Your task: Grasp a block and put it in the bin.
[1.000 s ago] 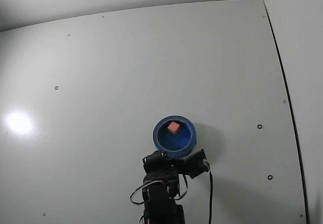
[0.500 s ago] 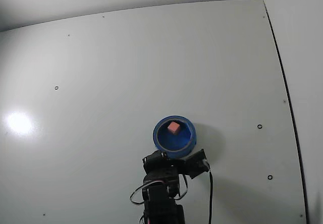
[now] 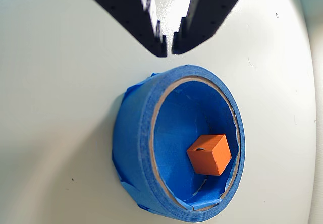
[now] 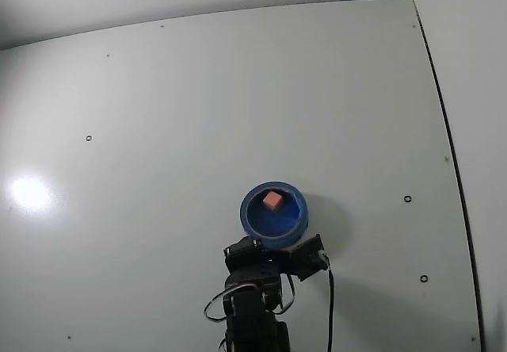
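We found the block [image 3: 209, 155] lying inside the bin [image 3: 132, 148], resting on the blue floor close to the wall on the right in the wrist view; in the fixed view it [image 4: 272, 200] sat toward the far side of the bin [image 4: 255, 227], away from the arm. Nothing else was in the bin. The gripper [image 3: 168, 46] hung above the bin's rim with its two dark fingers [image 3: 149, 27] drawn almost together, only a sliver of gap at the tips, and nothing between them.

We judged the block to be light, stiff and hard-edged, with flat faces that would take a firm pinch without giving. Had it needed lifting, two opposite flat sides would have been the place to hold it, though its closeness to the wall would have crowded one finger. The bin looked like a roll wrapped in tape, light enough to slide on the smooth white table [image 4: 198, 114] if nudged. By our reading the block was already delivered.
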